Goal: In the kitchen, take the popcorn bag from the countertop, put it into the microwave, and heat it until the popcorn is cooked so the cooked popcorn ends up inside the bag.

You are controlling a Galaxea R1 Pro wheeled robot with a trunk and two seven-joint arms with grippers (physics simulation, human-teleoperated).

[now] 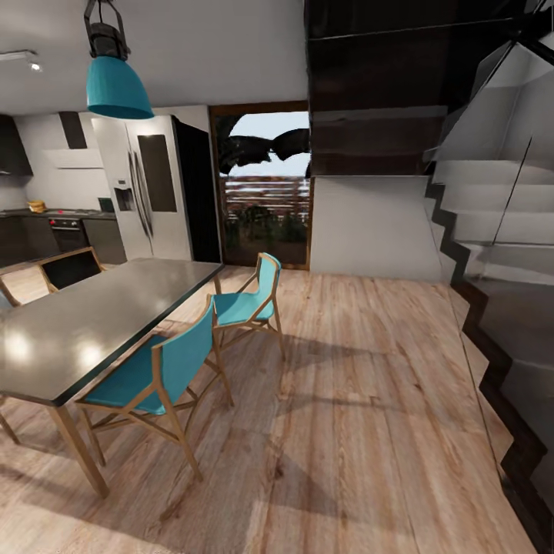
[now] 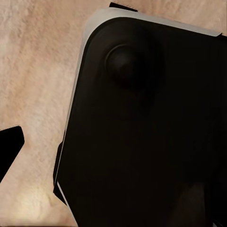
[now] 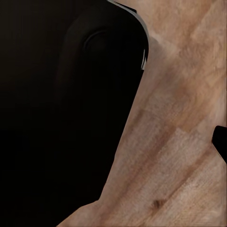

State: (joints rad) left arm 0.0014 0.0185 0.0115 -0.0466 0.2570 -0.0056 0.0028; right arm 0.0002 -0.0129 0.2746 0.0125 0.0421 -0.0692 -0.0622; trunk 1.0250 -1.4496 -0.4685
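Note:
The kitchen [image 1: 69,192] lies far off at the left of the head view, with dark cabinets and a silver fridge [image 1: 146,188]. On its countertop [image 1: 19,214] sits a small tan thing [image 1: 36,205], possibly the popcorn bag, too small to be sure. A small dark-fronted box [image 1: 106,204] beside the fridge may be the microwave. Both wrist views look down at my own black base [image 2: 142,132] [image 3: 61,109] over the wood floor. A dark tip shows at the edge of each wrist view [image 2: 9,146] [image 3: 220,142].
A grey dining table [image 1: 85,323] with teal chairs [image 1: 246,304] [image 1: 154,369] stands between me and the kitchen. A teal lamp [image 1: 115,85] hangs above it. A staircase with a glass side [image 1: 492,231] rises at the right. Open wood floor [image 1: 362,400] stretches ahead toward a glazed door [image 1: 265,185].

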